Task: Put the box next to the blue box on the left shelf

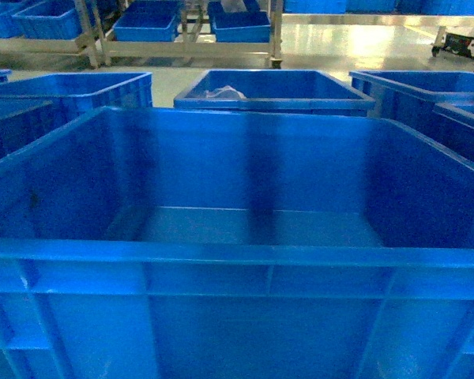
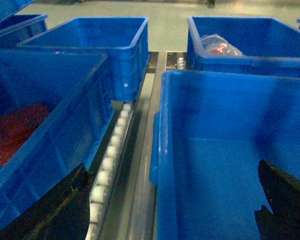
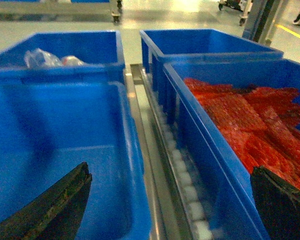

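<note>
Black left pincer point(image 2: 172, 202) spread wide, its fingers straddling the left wall of the large bright-blue plastic crate point(image 1: 237, 237). Black right pincer point(image 3: 170, 205) also spread, straddling the crate's right wall. Crate sits empty, close in front of the robot, on white roller rails point(image 2: 110, 160). Neighbouring blue bin with red packets point(image 3: 250, 125) on the right; bin with clear bag point(image 2: 240, 45) behind.
</note>
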Controlling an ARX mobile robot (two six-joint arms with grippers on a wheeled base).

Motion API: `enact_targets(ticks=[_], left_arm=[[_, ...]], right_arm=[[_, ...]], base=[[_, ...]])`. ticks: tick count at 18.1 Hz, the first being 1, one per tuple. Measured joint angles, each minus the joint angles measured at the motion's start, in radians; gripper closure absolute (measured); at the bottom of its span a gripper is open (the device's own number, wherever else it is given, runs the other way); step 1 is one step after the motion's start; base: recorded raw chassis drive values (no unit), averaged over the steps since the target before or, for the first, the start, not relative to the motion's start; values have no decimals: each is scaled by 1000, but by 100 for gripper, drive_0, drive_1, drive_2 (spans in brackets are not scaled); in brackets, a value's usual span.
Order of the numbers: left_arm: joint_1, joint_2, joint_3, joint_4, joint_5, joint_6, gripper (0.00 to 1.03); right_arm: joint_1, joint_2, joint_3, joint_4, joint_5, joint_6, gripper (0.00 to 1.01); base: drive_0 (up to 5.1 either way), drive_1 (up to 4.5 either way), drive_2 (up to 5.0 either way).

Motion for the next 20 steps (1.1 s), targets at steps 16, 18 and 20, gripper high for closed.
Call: enact_targets(ticks=[16, 18, 20], left_arm=[[153, -508, -313, 81, 238, 111, 74], [206, -547, -341, 70, 294, 111, 96], [245, -583, -362, 62, 330, 112, 101]], right_arm=[[-109, -575, -259, -114, -274, -136, 72], [-165, -695, -284, -188, -349, -137, 94], [-237, -710, -290, -196, -408, -137, 99]], base=[[0, 0, 0], [0, 0, 0], [0, 0, 0]])
